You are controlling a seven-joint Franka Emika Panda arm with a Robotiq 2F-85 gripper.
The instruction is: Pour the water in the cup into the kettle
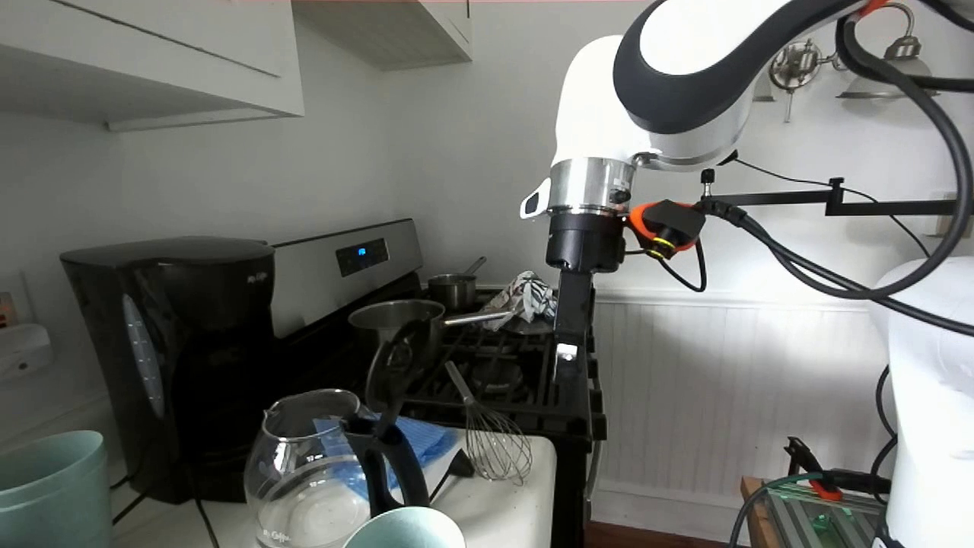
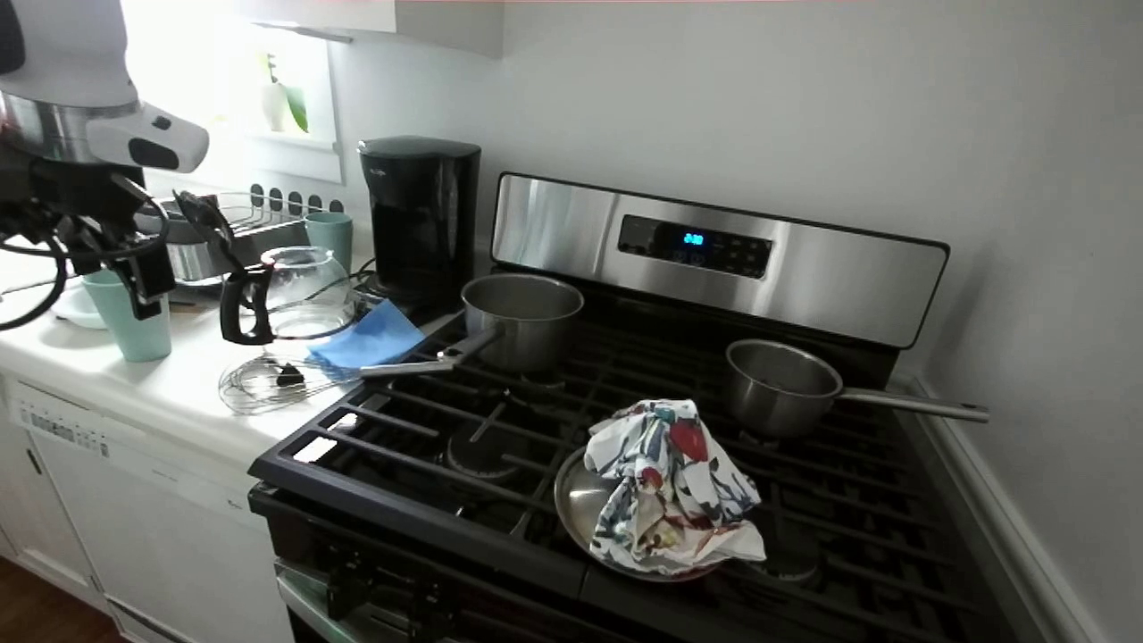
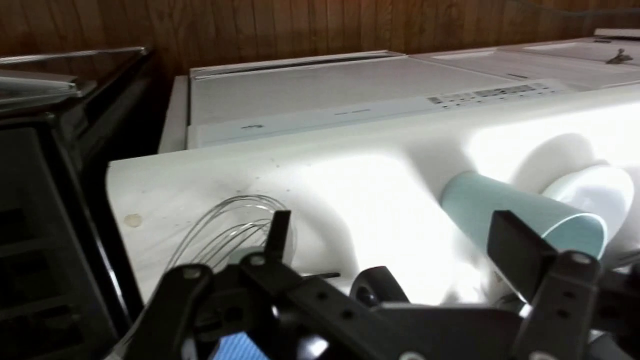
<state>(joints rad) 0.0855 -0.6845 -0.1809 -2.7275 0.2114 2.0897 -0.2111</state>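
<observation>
A pale teal-green cup stands upright near the counter's front; it shows in both exterior views [image 1: 407,529] [image 2: 141,329] and at the right of the wrist view [image 3: 485,202]. Whether it holds water does not show. My gripper [image 1: 569,365] [image 2: 120,279] is above the counter, wide open and empty; in the wrist view [image 3: 392,220] its right finger covers part of the cup, apparently without touching. No dark kettle shows. A clear glass carafe [image 1: 304,487] [image 2: 308,290] with a black handle stands beside the cup, a dark piece, perhaps its lid, sticking up at the handle.
A larger-looking teal container [image 1: 49,491] [image 2: 329,234] stands by the wall. A whisk [image 1: 494,441] [image 3: 240,220] and blue cloth [image 2: 375,335] lie near the stove. A coffee maker [image 1: 183,304], a pot [image 2: 522,326] and a white bowl [image 3: 595,192] stand around.
</observation>
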